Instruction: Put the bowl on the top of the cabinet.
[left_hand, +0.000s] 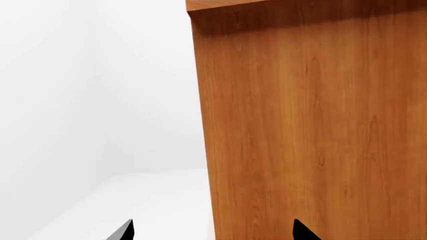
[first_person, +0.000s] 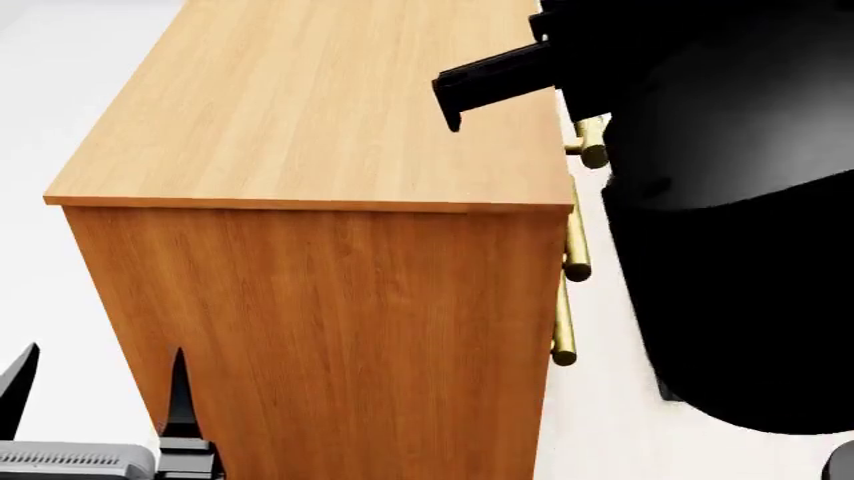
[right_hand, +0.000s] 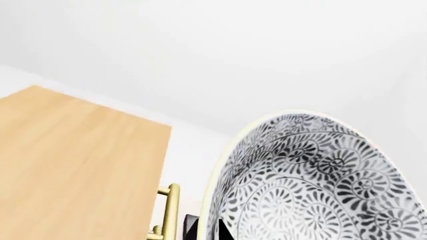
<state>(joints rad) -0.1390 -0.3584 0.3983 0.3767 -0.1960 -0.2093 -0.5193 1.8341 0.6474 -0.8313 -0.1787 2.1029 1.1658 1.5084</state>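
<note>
We see the right gripper (right_hand: 223, 232) raised beside the cabinet (first_person: 320, 120) top, jaws clamped on the bowl (right_hand: 313, 185) rim. Left gripper (first_person: 94, 385) hangs low by the cabinet's side, jaws apart.

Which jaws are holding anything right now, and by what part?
Right gripper: the deep white bowl with dark leaf pattern, seemingly by its rim, contact mostly out of view. Left gripper: open, empty.
</note>
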